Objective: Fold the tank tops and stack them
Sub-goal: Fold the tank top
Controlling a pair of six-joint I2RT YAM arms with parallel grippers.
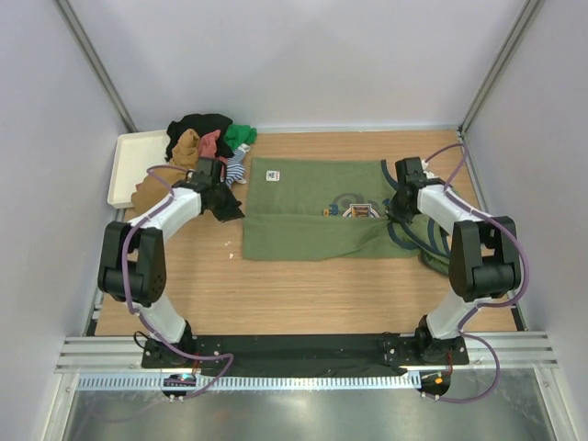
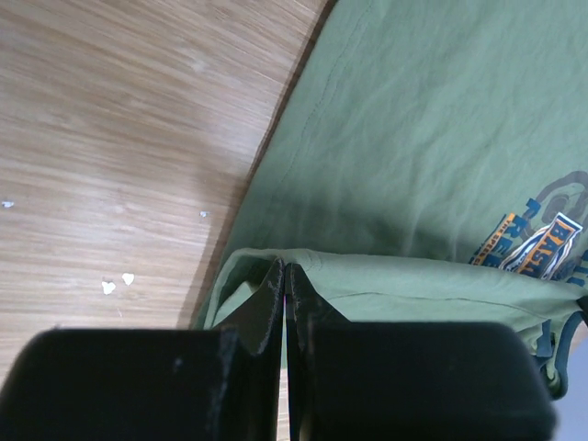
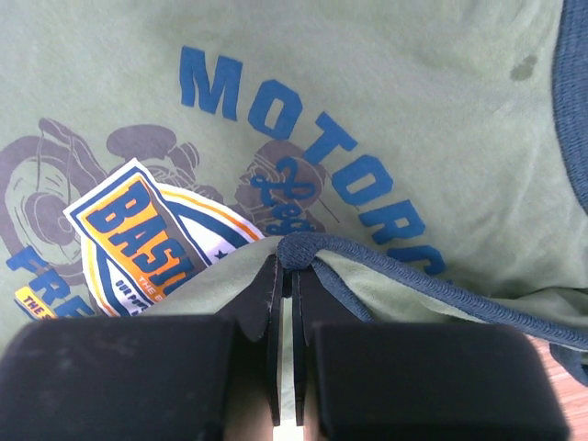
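Observation:
An olive green tank top (image 1: 312, 207) with navy trim and a chest print lies spread in the middle of the table, partly folded lengthwise. My left gripper (image 1: 223, 204) is shut on its left hem edge (image 2: 303, 266). My right gripper (image 1: 401, 195) is shut on its navy-trimmed strap edge (image 3: 303, 250) over the print (image 3: 147, 230). Both hold a fold of cloth lifted a little over the layer below. A heap of other tank tops (image 1: 207, 138), black, mustard brown, red, green and striped, lies at the back left.
A flat cream tray (image 1: 124, 165) lies at the far left by the heap. A few small white crumbs (image 2: 117, 282) lie on the wooden table (image 1: 303, 294) left of the top. Navy straps (image 1: 413, 234) trail near the right arm.

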